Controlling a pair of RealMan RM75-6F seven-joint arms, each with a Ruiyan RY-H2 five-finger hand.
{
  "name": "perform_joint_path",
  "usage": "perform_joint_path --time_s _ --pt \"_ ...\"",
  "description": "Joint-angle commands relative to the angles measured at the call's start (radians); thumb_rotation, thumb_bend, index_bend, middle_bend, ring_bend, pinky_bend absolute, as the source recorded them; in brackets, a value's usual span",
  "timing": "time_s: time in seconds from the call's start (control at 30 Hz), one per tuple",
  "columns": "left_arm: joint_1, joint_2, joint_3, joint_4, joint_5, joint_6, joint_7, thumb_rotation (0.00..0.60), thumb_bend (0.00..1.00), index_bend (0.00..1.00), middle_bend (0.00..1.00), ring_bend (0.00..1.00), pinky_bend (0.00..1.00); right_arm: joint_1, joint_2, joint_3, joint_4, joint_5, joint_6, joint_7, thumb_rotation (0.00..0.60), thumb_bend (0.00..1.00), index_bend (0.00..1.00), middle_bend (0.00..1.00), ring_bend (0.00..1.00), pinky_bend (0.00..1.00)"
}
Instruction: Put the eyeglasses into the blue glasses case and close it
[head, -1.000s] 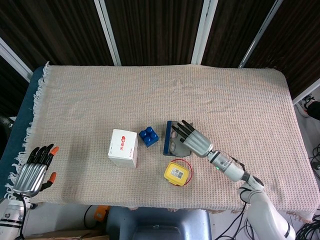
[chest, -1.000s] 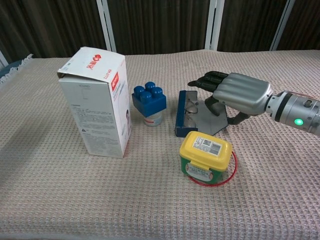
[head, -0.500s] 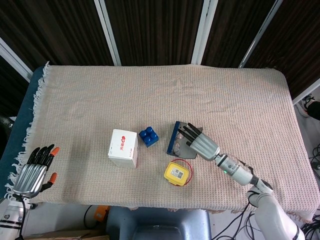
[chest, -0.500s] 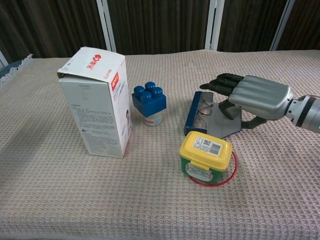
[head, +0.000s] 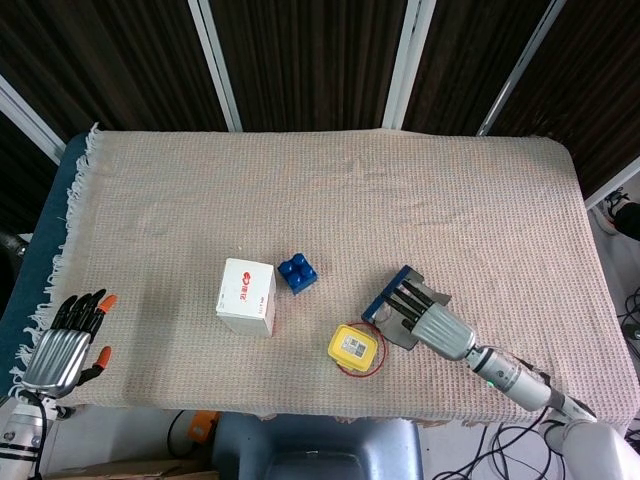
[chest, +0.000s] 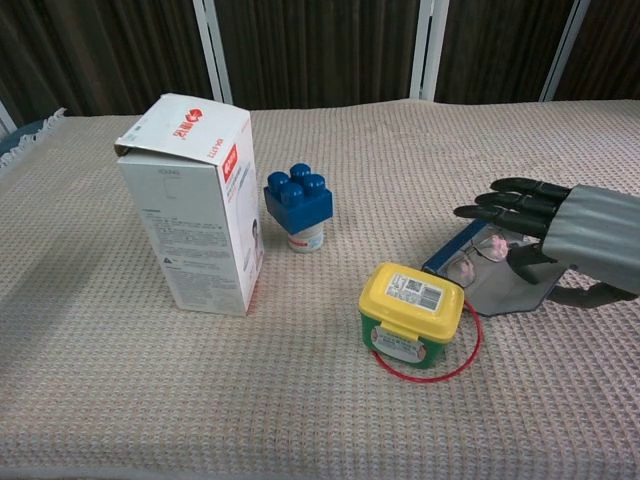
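Note:
The blue glasses case (chest: 452, 254) lies open on the cloth at the right, its grey inside (chest: 505, 295) facing up. The eyeglasses (chest: 478, 258) rest in it, against the blue shell. My right hand (chest: 575, 238) reaches over the case from the right, fingers stretched above the glasses but the index finger down on the grey inside and the thumb at its near edge, gripping the case. In the head view the case (head: 392, 296) shows just left of that hand (head: 432, 320), which hides the glasses. My left hand (head: 65, 345) hangs off the table's near left corner with its fingers apart, holding nothing.
A yellow-lidded green tub (chest: 412, 310) with a red band (chest: 468, 352) around its base sits just left of the case. A blue toy block (chest: 298, 195) and a tall white carton (chest: 190, 200) stand further left. The table's front edge is close behind the right hand.
My right hand has drawn back toward the near right, and the open case has slid and turned with it, away from the blue block and past the tub. The left hand stays put.

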Motion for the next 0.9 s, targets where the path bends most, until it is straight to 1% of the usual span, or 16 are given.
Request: perform_joint_path --time_s 0.03,0.2,0.43,0.57,0.9 --pt "0.0 0.001 0.001 0.0 0.001 -0.001 -0.001 0.6 0.42 0.0 0.0 0.0 0.02 -0.025 0.13 -0.021 -0.229 -0.041 0.047 -0.108 0.6 0.69 0.76 0.07 0.0 0.0" --pt "0.002 0.003 0.0 0.0 0.002 0.001 -0.004 0.6 0.42 0.0 0.0 0.0 0.02 0.0 0.199 0.013 -0.382 -0.027 -0.001 -0.133 0.6 0.69 0.74 0.07 0.0 0.0" --pt "0.001 0.003 -0.001 0.002 0.001 -0.001 -0.004 0.6 0.42 0.0 0.0 0.0 0.02 0.039 0.237 0.07 -0.49 0.009 -0.089 -0.12 0.6 0.69 0.73 0.07 0.0 0.0" --pt "0.001 0.003 -0.001 0.002 -0.001 -0.002 -0.002 0.6 0.42 0.0 0.0 0.0 0.02 0.051 0.243 0.088 -0.519 0.034 -0.142 -0.094 0.6 0.69 0.73 0.07 0.0 0.0" --pt "-0.004 -0.002 -0.001 0.0 -0.01 -0.018 0.014 0.6 0.42 0.0 0.0 0.0 0.02 0.107 0.235 0.15 -0.547 0.109 -0.307 -0.025 0.6 0.69 0.72 0.07 0.0 0.0"
